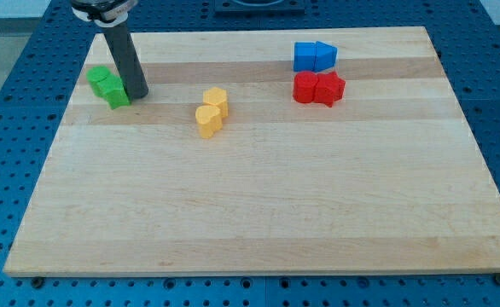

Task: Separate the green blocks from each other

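Two green blocks sit touching at the view's upper left of the wooden board (258, 196): one green block (100, 79) lies a little higher and further left, the other green block (114, 92) lower and right. My tip (136, 93) rests on the board right against the right side of the lower green block. The dark rod rises from it toward the view's top.
Two yellow blocks (211, 112) touch each other near the board's upper middle. Two blue blocks (315, 56) sit together at the upper right, with two red blocks (318, 88) just below them. A blue perforated table surrounds the board.
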Available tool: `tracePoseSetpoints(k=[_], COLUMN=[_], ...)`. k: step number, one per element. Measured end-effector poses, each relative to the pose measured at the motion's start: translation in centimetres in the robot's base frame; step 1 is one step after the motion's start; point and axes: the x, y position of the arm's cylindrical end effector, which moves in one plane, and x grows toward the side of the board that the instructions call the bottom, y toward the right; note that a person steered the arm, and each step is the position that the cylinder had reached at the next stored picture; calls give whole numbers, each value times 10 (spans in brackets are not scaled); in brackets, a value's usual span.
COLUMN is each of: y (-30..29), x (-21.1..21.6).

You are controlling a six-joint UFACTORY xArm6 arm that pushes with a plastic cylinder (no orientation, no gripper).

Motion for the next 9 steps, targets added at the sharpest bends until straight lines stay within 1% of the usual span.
tracePoseSetpoints(k=[1,2,3,4,5,6,7,8,9], y=[2,17,27,12,-23,-63,-88,-96,-81], x=[0,10,34,55,60,32,8,-6,-18])
